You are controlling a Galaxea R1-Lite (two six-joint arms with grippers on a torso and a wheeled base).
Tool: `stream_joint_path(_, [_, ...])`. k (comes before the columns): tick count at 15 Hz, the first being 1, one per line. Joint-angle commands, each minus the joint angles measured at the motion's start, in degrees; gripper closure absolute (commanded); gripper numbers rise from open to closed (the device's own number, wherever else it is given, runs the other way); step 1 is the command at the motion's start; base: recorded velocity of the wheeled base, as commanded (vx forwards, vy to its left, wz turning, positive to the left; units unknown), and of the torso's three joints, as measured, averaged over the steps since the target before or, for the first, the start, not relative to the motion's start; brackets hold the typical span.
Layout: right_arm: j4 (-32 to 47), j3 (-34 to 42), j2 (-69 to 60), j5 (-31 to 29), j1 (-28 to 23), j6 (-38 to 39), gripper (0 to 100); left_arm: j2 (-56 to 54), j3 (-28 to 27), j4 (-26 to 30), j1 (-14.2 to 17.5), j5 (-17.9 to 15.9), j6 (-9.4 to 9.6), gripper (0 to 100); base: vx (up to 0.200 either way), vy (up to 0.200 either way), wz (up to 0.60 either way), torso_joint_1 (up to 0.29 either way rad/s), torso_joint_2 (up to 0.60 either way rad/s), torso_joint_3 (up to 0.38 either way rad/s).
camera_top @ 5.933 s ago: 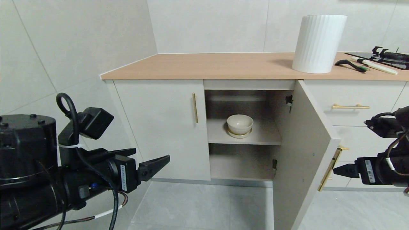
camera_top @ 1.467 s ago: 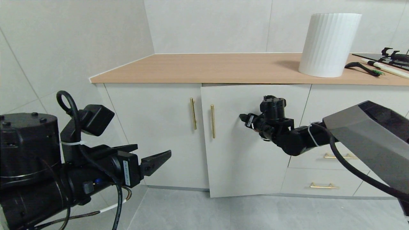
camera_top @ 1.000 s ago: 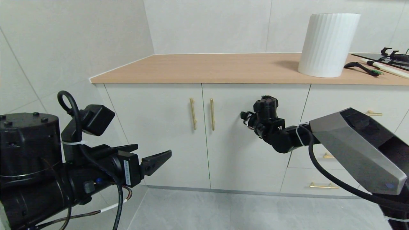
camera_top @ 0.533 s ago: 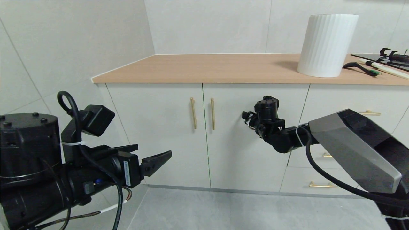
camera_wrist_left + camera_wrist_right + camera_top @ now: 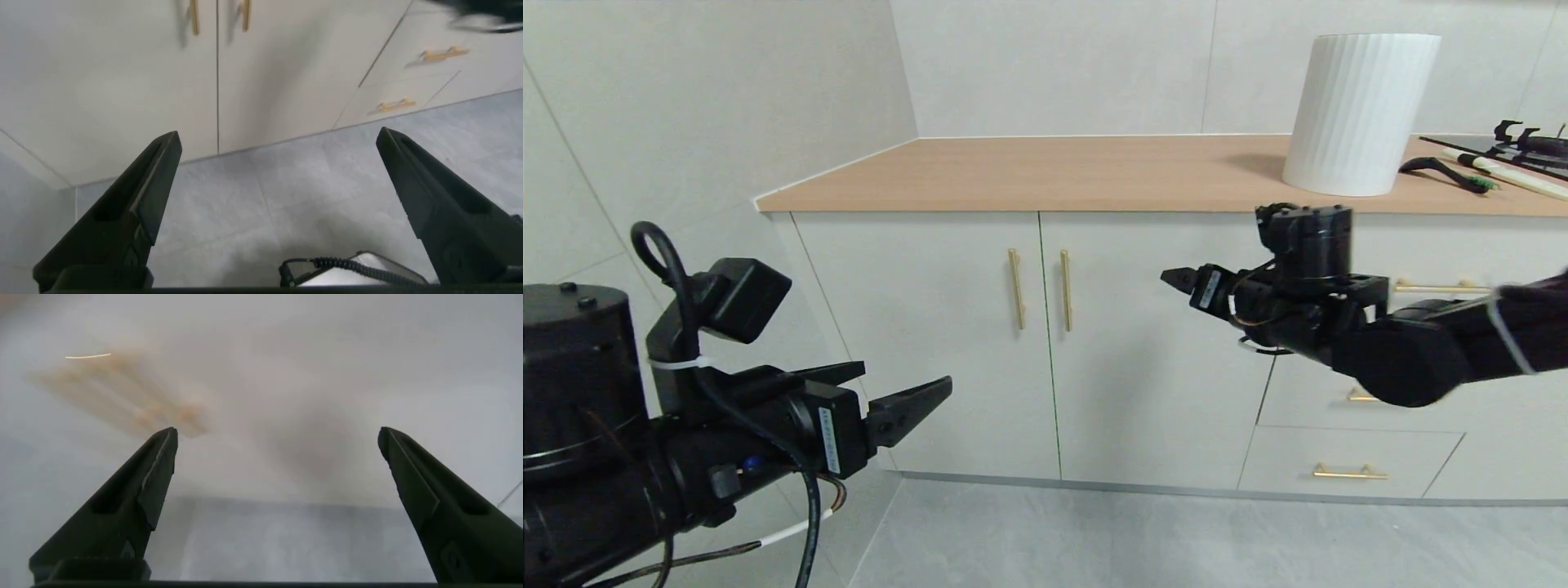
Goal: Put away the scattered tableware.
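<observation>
Head view: left tool point(image 5: 907, 374) low at left, jaws apart, empty. Right tool point(image 5: 1170, 278) level before the shut cupboard doors point(image 5: 1143, 367), also apart and empty. Loose utensils point(image 5: 1454, 177) lie on the counter point(image 5: 1054, 171), far right, beside the white canister point(image 5: 1356, 114). Likely light, stiff, slim; pinch mid-handle.
Left wrist view: tool spread wide above the floor point(image 5: 270, 204).
Right wrist view: tool spread wide, pale door close ahead.
</observation>
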Motion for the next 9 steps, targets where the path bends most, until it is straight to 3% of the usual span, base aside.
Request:
stream_joint_path(1, [0.19, 14.33, -23.18, 2.52, 0.61, -3.91, 0, -4.19, 1.52, -0.01, 0.01, 0.04, 0.14, 0, 0.0, 0.0, 0.0, 0.0, 0.0, 0.0])
stream_joint_path(5, [0.36, 32.09, -47.52, 1.29, -1.68, -15.42, 0, -19.92, 8.47, 0.6, 3.26, 0.22, 0.32, 0, 0.0, 0.0, 0.0, 0.0, 0.0, 0.0])
stream_joint_path(7, [1.15, 37.54, -55.43, 1.29, -6.69, -18.59, 0, -28.27, 10.93, 2.97, 4.75, 0.22, 0.32, 0, 0.0, 0.0, 0.0, 0.0, 0.0, 0.0])
stream_joint_path(9, [5.02, 41.84, -65.89, 1.64, -13.54, -21.58, 0, -38.64, 11.89, 9.13, 5.54, 0.22, 0.41, 0, 0.0, 0.0, 0.0, 0.0, 0.0, 0.0])
